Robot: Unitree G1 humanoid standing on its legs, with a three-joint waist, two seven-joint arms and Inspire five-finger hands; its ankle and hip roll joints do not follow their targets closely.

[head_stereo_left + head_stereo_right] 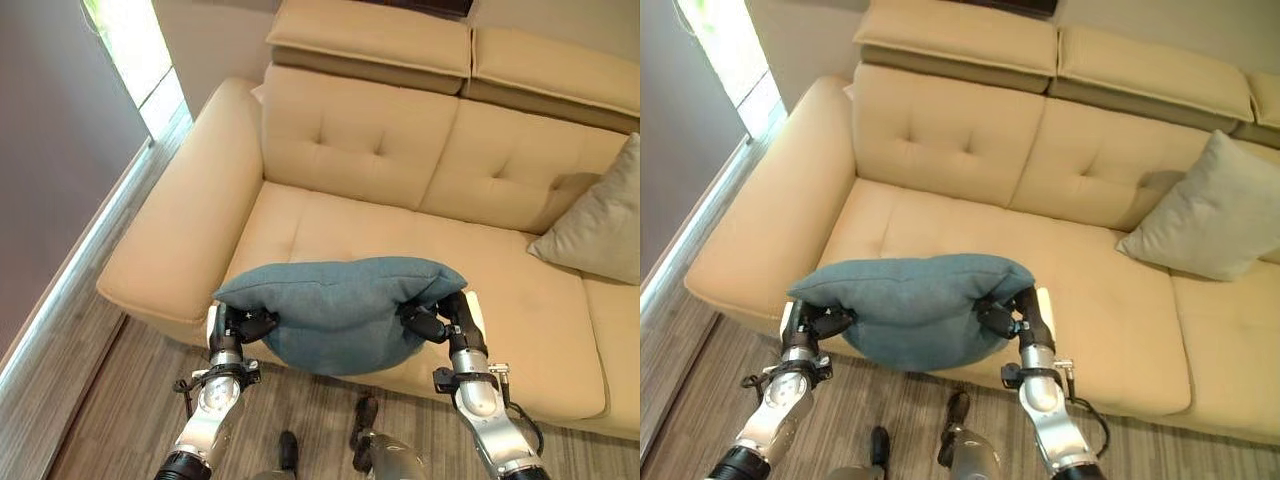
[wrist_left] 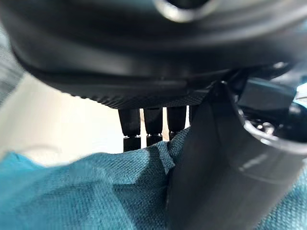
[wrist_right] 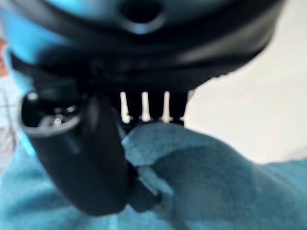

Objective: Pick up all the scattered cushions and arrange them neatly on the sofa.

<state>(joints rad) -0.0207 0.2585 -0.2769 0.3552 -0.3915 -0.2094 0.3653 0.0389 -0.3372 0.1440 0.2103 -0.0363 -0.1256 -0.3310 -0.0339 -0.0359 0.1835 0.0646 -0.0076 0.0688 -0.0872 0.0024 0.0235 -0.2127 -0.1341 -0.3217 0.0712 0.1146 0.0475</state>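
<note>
A blue-teal cushion (image 1: 340, 310) hangs between my two hands above the front edge of the beige sofa (image 1: 380, 150). My left hand (image 1: 243, 325) pinches its left end, thumb and fingers closed on the fabric (image 2: 96, 191). At the cushion's right end my right hand (image 1: 438, 320) grips the cloth (image 3: 201, 182) the same way. A grey-beige cushion (image 1: 600, 225) leans against the sofa's backrest at the right.
The sofa's wide left armrest (image 1: 190, 220) lies beside my left hand. Wood floor (image 1: 100, 400) runs in front of the sofa, and a bright window strip (image 1: 135, 50) lies along the left wall. The seat (image 1: 330, 230) behind the blue cushion is bare.
</note>
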